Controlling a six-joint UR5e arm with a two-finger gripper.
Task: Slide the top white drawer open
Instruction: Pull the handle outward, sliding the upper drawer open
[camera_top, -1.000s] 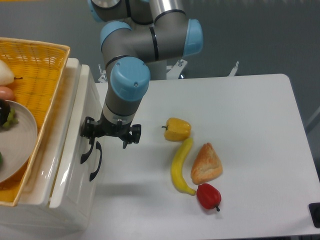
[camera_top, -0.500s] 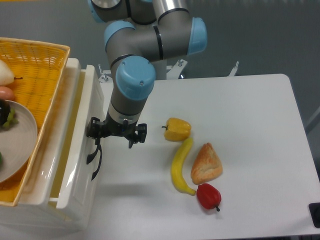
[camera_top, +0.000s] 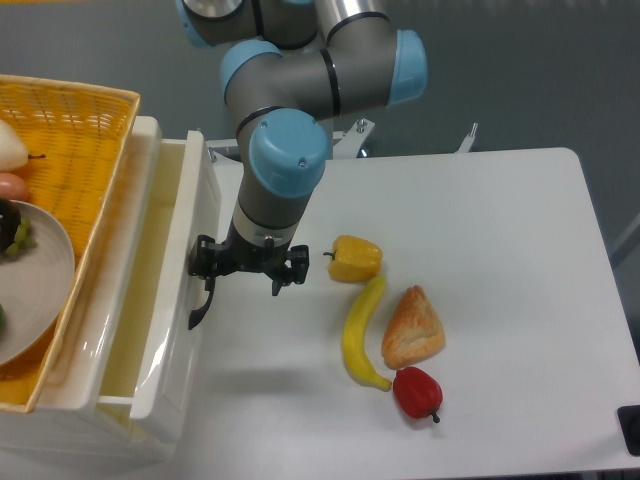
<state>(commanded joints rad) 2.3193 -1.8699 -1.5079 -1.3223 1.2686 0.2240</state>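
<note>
Grey wall fills the background behind a white tabletop (camera_top: 480, 220). At its left edge the top white drawer (camera_top: 185, 300) stands pulled partway out of the cabinet (camera_top: 70, 425), its yellowish inside showing. Its black handle (camera_top: 203, 303) is only partly visible, with the pincer (camera_top: 249, 268) right at it; the fingers are open, not closed on the handle. The lower part of the cabinet is hidden under the open drawer. On the cabinet sits a yellow wicker basket (camera_top: 85, 150), cut off by the left frame edge. Close together on the tabletop lie a yellow pepper (camera_top: 355, 259), a banana (camera_top: 360, 332), a pastry (camera_top: 412, 327) and a red pepper (camera_top: 417, 392).
</note>
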